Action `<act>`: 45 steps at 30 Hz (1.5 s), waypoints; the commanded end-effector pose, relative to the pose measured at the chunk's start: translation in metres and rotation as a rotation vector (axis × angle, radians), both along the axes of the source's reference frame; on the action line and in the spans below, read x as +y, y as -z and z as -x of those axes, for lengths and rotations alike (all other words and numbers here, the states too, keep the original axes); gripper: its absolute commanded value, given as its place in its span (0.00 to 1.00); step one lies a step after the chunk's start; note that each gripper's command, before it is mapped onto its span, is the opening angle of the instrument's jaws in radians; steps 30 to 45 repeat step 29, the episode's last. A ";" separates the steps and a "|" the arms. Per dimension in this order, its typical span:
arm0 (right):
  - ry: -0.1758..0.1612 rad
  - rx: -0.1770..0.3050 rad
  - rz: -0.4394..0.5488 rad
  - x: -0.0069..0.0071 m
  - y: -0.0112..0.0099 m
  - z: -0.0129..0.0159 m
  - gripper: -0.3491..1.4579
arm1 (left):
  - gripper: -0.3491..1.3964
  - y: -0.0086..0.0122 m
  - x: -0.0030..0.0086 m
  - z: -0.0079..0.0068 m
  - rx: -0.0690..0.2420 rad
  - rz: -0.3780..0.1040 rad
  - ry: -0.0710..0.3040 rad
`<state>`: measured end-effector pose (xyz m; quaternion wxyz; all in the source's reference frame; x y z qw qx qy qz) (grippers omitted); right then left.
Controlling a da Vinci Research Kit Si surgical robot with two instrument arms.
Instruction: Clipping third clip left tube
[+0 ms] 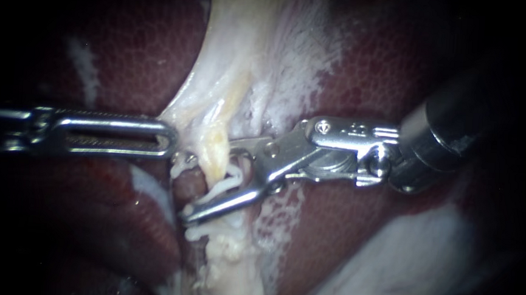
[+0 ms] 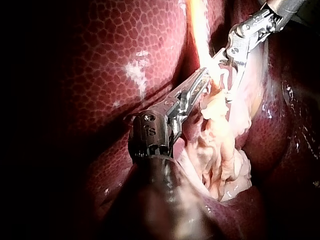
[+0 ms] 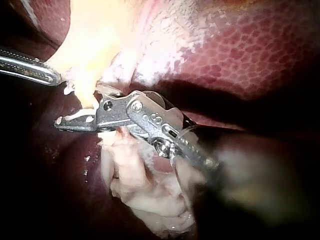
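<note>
Two instruments meet at the liver [image 1: 129, 42]: the left instrument [image 1: 169, 140] has its hand clamped on the pale tissue [image 1: 231, 72], while the right instrument [image 1: 209, 178] holds its hand apart astride the tube [image 1: 215, 163], the clip seemingly not yet closed.

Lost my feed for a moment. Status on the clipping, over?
Left instrument jaws shut on pale tissue, holding it taut. Right instrument jaws open around the tube, not closed yet. Nothing blocking.

Endoscope close, front-on; wrist cams trail left instrument [image 2: 204, 78], right instrument [image 3: 80, 107]; all share pale strand [image 1: 214, 150].
</note>
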<state>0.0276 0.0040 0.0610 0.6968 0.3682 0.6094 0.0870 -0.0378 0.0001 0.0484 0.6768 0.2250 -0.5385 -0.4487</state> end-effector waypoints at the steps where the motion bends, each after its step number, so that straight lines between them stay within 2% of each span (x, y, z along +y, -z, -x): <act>1: 0.000 0.002 0.006 -0.0001 -0.0002 0.0000 0.42 | 0.00 0.0000 0.0000 0.0000 0.000 0.000 0.000; 3: 0.000 -0.013 -0.032 -0.0002 -0.0004 0.0001 0.26 | 0.00 0.0000 0.0000 0.0000 0.000 0.000 0.000; 4: -0.001 -0.030 -0.074 -0.0003 -0.0006 0.0003 0.10 | 0.00 0.0000 0.0000 0.0001 0.000 0.000 0.000; 5: -0.001 -0.038 -0.096 -0.0003 -0.0008 0.0004 0.00 | 0.00 0.0000 0.0000 0.0001 0.000 0.000 0.000; 13: 0.001 -0.049 -0.120 -0.0001 -0.0019 0.0012 0.00 | 0.00 0.0000 0.0000 0.0001 0.000 0.000 0.000; 29: 0.002 -0.055 -0.132 -0.0007 -0.0023 0.0010 0.00 | 0.00 -0.0001 0.0000 0.0001 0.000 0.000 0.000; 45: 0.002 -0.055 -0.132 -0.0007 -0.0023 0.0010 0.00 | 0.00 -0.0001 0.0000 0.0001 0.000 0.000 0.000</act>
